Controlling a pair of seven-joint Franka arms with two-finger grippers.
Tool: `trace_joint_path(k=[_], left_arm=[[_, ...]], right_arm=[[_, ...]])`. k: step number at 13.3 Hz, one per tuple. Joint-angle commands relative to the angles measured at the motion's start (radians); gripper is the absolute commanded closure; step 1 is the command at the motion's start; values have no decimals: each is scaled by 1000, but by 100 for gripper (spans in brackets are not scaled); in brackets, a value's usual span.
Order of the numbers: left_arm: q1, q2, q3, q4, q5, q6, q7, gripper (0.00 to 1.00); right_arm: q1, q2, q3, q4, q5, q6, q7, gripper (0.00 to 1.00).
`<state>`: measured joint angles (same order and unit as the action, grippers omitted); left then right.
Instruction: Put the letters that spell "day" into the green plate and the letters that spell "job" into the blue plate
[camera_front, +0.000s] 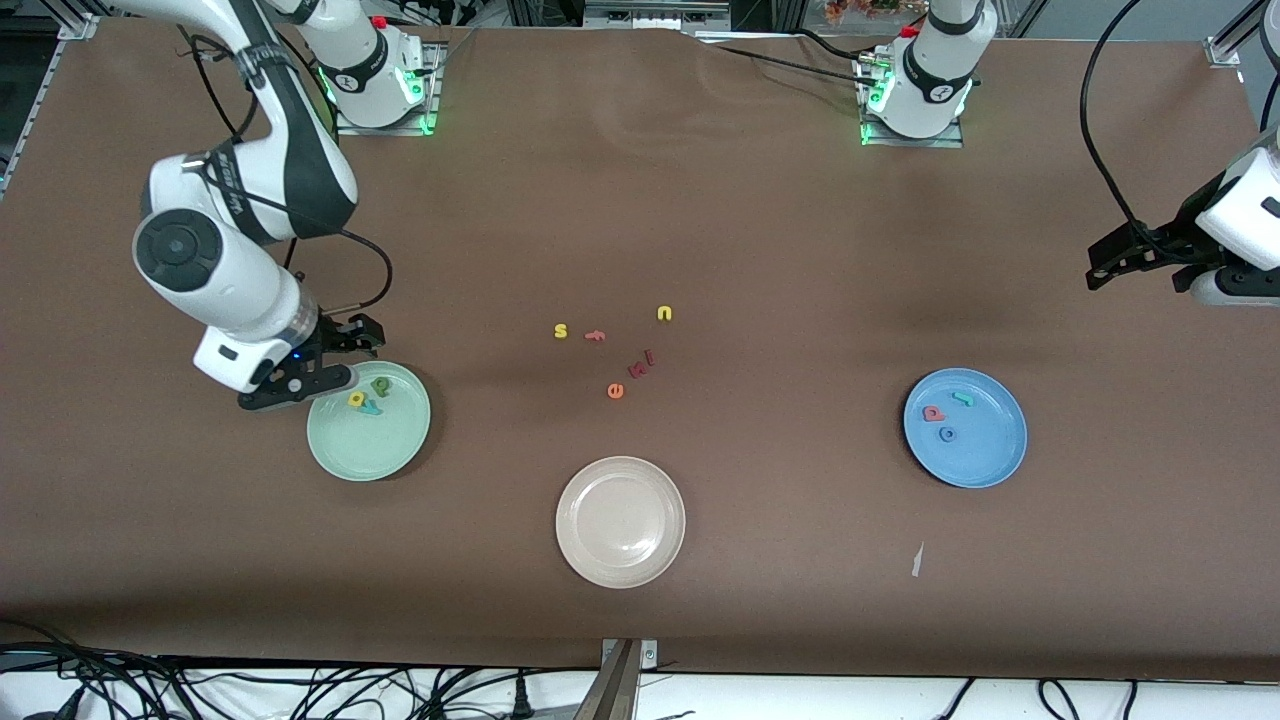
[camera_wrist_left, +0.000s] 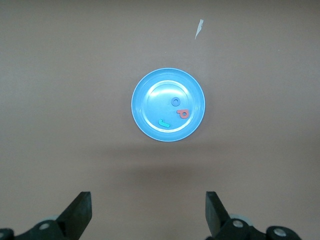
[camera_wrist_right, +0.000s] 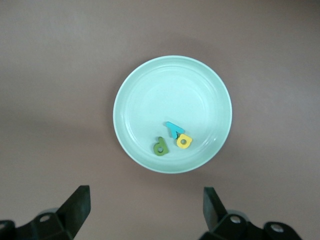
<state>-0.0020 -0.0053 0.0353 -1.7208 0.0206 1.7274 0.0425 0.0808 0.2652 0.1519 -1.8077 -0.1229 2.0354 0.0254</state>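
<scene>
Green d (camera_wrist_right: 160, 147), yellow a (camera_wrist_right: 183, 141) and teal y (camera_wrist_right: 174, 128) are seen in the green plate (camera_wrist_right: 150, 80); j (camera_wrist_left: 163, 122), o (camera_wrist_left: 175, 101), b (camera_wrist_left: 182, 114) in the blue plate (camera_wrist_left: 145, 90). Both words appear placed. The right end effector (camera_front: 325, 362), at the green plate's rim, and the left end effector (camera_front: 1140, 262), raised over bare surface, are spread wide, empty.

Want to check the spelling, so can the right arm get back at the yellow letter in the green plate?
Probably yes: the right gripper hangs open over the green plate's rim, and the yellow letter lies uncovered, touching the teal one.
</scene>
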Motion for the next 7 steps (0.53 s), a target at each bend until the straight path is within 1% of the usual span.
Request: trace_joint_path(k=[1, 3, 4, 6, 7], left_arm=[[4, -7, 3, 7, -8, -5, 5, 0], [0, -8, 0, 7, -8, -5, 2, 0], [2, -7, 2, 7, -8, -5, 5, 0], [4, -7, 5, 7, -8, -5, 7, 0], [5, -7, 6, 7, -8, -5, 7, 0]], right_arm=[[-7, -124, 9, 46, 26, -174, 70, 0], [-7, -167, -3, 137, 29, -330, 73, 0], [-6, -188, -29, 171, 35, -383, 73, 0], [-3, -233, -107, 174, 96, -415, 65, 0], [2, -238, -129, 183, 98, -432, 64, 0]])
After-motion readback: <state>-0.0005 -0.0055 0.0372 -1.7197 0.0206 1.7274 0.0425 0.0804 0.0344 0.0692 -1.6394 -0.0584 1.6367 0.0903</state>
